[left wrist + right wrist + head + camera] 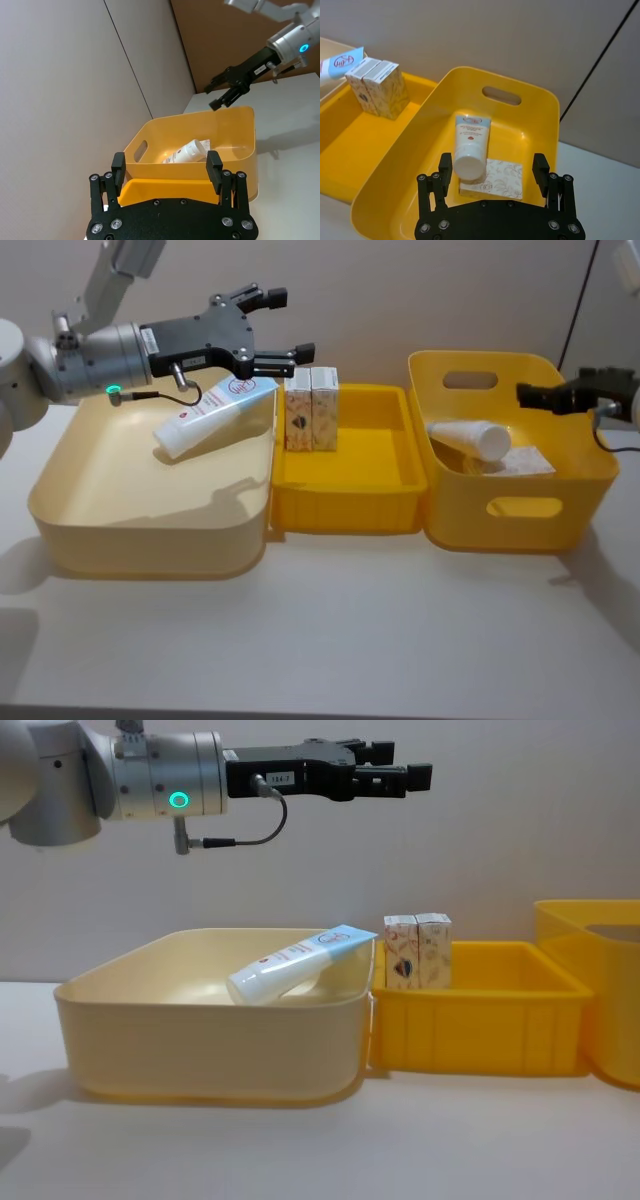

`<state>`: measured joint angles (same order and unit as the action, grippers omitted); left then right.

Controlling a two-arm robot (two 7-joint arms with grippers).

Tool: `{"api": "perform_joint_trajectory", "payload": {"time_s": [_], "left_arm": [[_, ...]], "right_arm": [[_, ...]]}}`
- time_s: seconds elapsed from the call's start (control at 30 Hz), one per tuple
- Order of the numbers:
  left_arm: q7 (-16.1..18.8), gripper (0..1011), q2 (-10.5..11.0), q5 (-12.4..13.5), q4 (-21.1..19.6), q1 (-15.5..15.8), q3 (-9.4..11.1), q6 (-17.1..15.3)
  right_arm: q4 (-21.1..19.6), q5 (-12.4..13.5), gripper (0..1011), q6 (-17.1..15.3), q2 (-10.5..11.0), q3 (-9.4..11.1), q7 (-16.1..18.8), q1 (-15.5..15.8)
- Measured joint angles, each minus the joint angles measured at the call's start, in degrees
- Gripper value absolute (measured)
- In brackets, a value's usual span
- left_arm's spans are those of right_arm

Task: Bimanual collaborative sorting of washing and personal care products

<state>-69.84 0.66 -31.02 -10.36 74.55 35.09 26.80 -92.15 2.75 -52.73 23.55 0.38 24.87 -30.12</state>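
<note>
A pale blue-and-white tube (215,405) (295,960) lies in the cream bin (140,540), its flat end propped on the bin's right rim. My left gripper (288,325) (415,775) (166,162) hovers open and empty above that end. Two white cartons (311,408) (418,950) (377,87) stand upright side by side at the back left of the shallow yellow tray (345,510). In the deep yellow bin (520,510) lie another tube (472,437) (470,145) and a flat carton (495,179). My right gripper (530,397) (492,167) (220,95) hangs open and empty over that bin's right side.
The three bins stand in a row, touching, on a pale table (330,630). A wall rises close behind them. A dark seam (580,290) runs down the wall at the far right. Bare table lies in front of the bins.
</note>
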Motion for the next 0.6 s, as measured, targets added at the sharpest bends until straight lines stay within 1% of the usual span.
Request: {"api": "perform_joint_trajectory", "payload": {"time_s": [0.07,0.23,0.3,0.5,0.6], "left_arm": [[0.0,1003,0.0,0.0,0.0,0.0,0.0,0.0],[0.0,1003,0.0,0.0,0.0,0.0,0.0,0.0],[0.0,1003,0.0,0.0,0.0,0.0,0.0,0.0],[0.0,1002,0.0,0.0,0.0,0.0,0.0,0.0],[0.0,1003,0.0,0.0,0.0,0.0,0.0,0.0]], "right_arm": [[-2.1,-0.2,1001,0.6,-0.4,1.0,-0.9,1.3],[-4.5,-0.5,1001,1.6,-1.0,1.9,-2.0,2.9],[-4.7,-0.7,1001,1.8,-1.0,1.8,-2.1,2.9],[-4.8,-1.3,1001,2.8,-0.7,0.8,-1.8,2.5],[-5.5,-1.4,1001,4.0,-0.4,0.4,-1.3,2.9]]}}
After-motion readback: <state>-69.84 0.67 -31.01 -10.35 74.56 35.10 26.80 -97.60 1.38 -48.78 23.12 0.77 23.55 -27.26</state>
